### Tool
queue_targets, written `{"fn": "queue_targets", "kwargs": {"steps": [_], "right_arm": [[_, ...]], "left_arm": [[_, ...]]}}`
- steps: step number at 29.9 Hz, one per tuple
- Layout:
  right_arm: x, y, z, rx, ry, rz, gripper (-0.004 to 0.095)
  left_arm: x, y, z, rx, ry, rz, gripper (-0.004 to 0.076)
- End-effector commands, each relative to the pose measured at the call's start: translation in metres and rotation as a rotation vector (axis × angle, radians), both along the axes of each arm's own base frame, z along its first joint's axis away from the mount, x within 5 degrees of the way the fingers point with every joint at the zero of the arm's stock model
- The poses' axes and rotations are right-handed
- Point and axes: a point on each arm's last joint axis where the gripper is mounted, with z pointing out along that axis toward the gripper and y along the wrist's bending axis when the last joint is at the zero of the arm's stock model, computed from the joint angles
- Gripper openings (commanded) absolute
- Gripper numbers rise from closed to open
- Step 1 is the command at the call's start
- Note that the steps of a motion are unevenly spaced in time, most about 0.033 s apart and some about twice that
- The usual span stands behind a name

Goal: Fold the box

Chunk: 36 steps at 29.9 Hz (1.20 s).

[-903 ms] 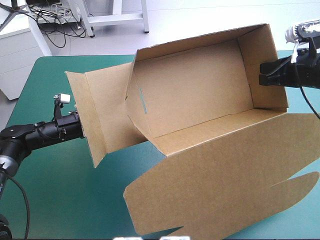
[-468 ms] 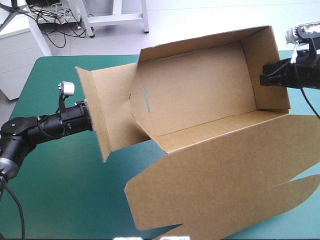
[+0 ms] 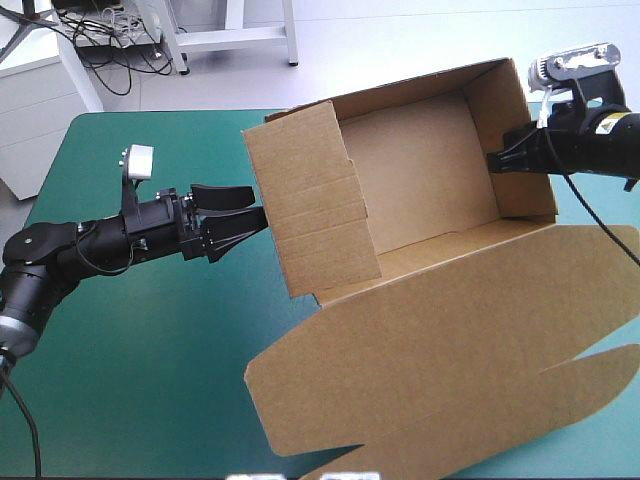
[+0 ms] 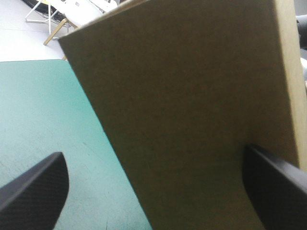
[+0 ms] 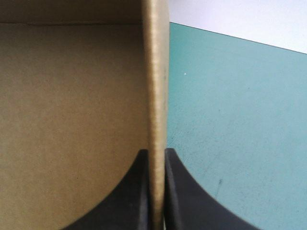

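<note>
Nearest, across the lower right of the high view, the lid stretches flat: a broad sheet of matte brown corrugated board, its free edge cut into rounded tabs. It is held above the smooth teal-green surface.

Behind the lid, the box stands in the upper middle of the frame as an open tray with straight walls raised on all sides and a plain, bare floor. Its left end flap stands upright, faint horizontal crease lines crossing its outer face.

The left pincer, at centre left, has its curved black fingers spread wide apart with nothing gripped. The wrist view shows the flap's outer face filling the gap ahead of them, though contact cannot be judged.

Farther off, at upper right, the right pincer is clamped on the right end wall, one finger on each side of the thin board edge.

Earlier that left flap hung swung outward with the left pincer against it. It now closes the tray's left end, pushed there by the open pincer. The whole tray sits slightly more to the left.
</note>
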Motion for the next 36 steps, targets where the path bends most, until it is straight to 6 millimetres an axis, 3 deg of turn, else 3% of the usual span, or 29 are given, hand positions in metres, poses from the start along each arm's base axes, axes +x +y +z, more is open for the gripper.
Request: {"fn": "queue_targets", "kwargs": {"steps": [1, 9, 19, 24, 27, 36], "right_arm": [[-0.007, 0.009, 0.023, 0.058, -0.160, -0.013, -0.0016], [-0.001, 0.027, 0.028, 0.075, -0.246, -0.019, -0.0016], [0.020, 0.051, 0.016, 0.030, -0.258, -0.050, -0.0016], [0.027, 0.064, 0.014, 0.037, -0.288, -0.039, -0.0013], [0.032, 0.070, 0.011, 0.029, -0.296, -0.046, -0.0014], [0.039, 0.075, 0.008, 0.056, -0.300, -0.064, -0.0014]], "left_arm": [[-0.015, -0.003, 0.026, -0.121, -0.068, -0.088, 0.0689], [-0.015, -0.003, 0.027, -0.130, -0.075, -0.087, 0.0689], [-0.014, -0.003, 0.030, -0.140, -0.094, -0.071, 0.0689], [0.001, 0.000, 0.025, -0.073, -0.021, 0.102, 0.0668], [0.005, -0.008, 0.029, 0.030, -0.024, 0.168, 0.0639], [0.013, -0.035, 0.066, 0.231, -0.089, 0.435, 0.0617]]}}
